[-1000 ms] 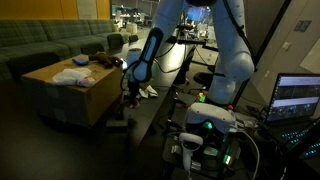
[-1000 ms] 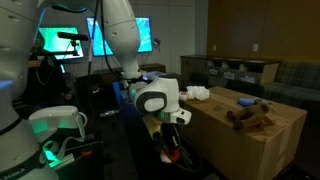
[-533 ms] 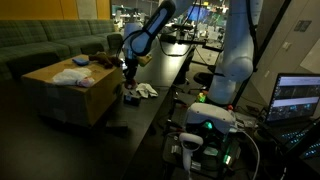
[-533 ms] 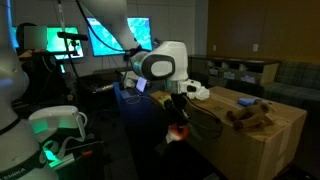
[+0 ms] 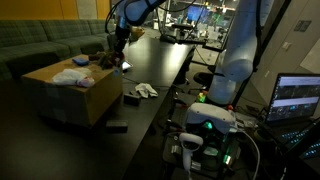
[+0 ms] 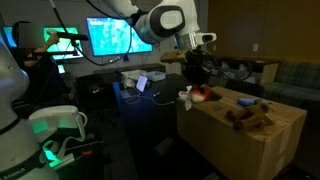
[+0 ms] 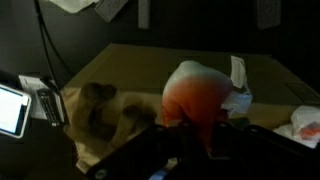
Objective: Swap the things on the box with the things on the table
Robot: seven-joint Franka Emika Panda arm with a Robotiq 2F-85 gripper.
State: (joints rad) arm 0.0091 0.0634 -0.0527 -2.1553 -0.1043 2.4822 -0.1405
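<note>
Dim lab: tan cardboard box [image 6: 262, 140] w/ brown plush toy [image 6: 248, 115] on top, not yet swapped. Gripper [image 6: 197, 78] apparently clamped on red-orange soft toy [image 6: 201, 96], over box's near edge. White cloth [image 5: 146, 90] lies on black table [image 5: 165, 72].

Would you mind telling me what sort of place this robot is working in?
Probably a research lab or an office lounge: green sofas stand at the back, large lit monitors glow behind the long dark table, and an open laptop shows its screen nearby.

arm [image 6: 160, 18]: white rounded shells | joints: dark round caps | pincer [image 6: 197, 80]: black
</note>
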